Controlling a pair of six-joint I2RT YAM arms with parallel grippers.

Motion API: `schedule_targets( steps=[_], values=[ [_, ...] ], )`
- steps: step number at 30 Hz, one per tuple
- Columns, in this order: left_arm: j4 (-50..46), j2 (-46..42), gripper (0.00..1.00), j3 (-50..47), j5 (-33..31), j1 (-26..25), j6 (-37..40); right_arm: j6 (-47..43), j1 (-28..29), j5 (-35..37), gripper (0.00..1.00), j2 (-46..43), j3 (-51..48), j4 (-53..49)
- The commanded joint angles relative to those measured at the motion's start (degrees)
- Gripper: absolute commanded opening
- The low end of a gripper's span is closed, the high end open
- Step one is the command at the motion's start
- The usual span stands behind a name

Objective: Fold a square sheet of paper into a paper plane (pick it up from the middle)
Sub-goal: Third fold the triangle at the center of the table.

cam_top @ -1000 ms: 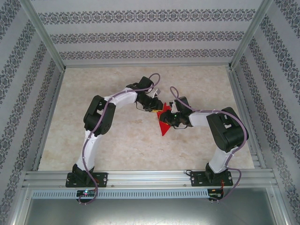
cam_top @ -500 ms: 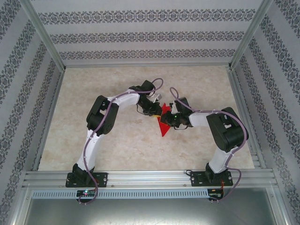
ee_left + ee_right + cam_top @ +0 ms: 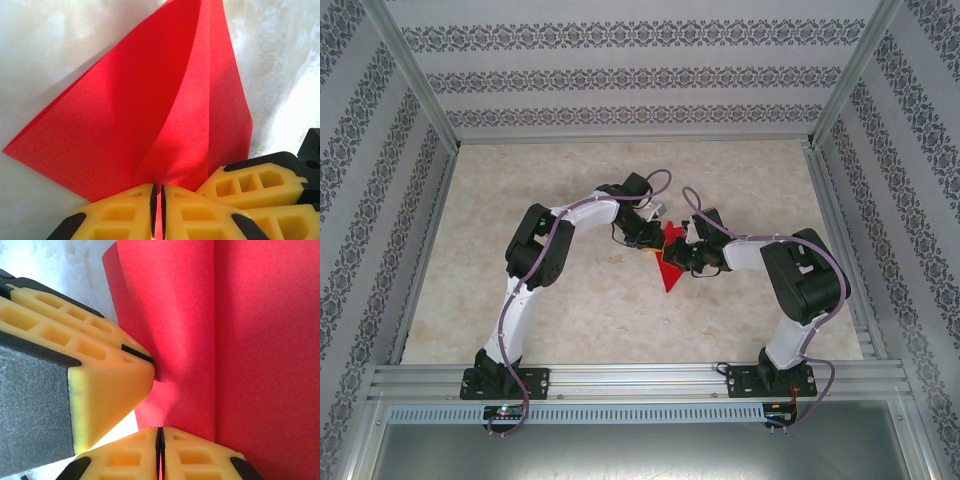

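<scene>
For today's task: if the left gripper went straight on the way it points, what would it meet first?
The red sheet of paper: the left gripper is shut on it, and it fans out directly ahead. Depth beyond is unclear.

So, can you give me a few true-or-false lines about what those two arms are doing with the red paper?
1. The left claw is clamped on the red paper. True.
2. The right claw hangs open, away from the paper. False: it is shut on the paper as well.
3. The paper lies flat and unfolded. False: it is folded, with its layers standing apart.
4. The two claws meet near the middle of the table. True.
</scene>
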Motion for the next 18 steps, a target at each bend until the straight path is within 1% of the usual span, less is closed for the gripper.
schedule_targets(
  steps=[1,8,13,18],
  values=[
    [-5.4,2.7,0.15,0.9,-4.0,-1.4,3.4,-1.0,0.7,0.8,0.12,-0.8,-0.5,-1.6],
    [-7.7,4.8,0.14,1.3,-10.5,-2.5,5.8,0.3,0.7,-0.5,0.12,-3.6,-1.8,1.1],
    [-7.1,5.7,0.14,0.3,-11.4,-2.7,5.8,2.0,0.9,-2.1,0.12,-5.4,-3.2,3.2],
    [-7.1,6.1,0.14,-0.1,-11.5,-2.8,5.8,3.4,2.3,-3.7,0.11,-6.1,-3.7,3.8]
  ],
)
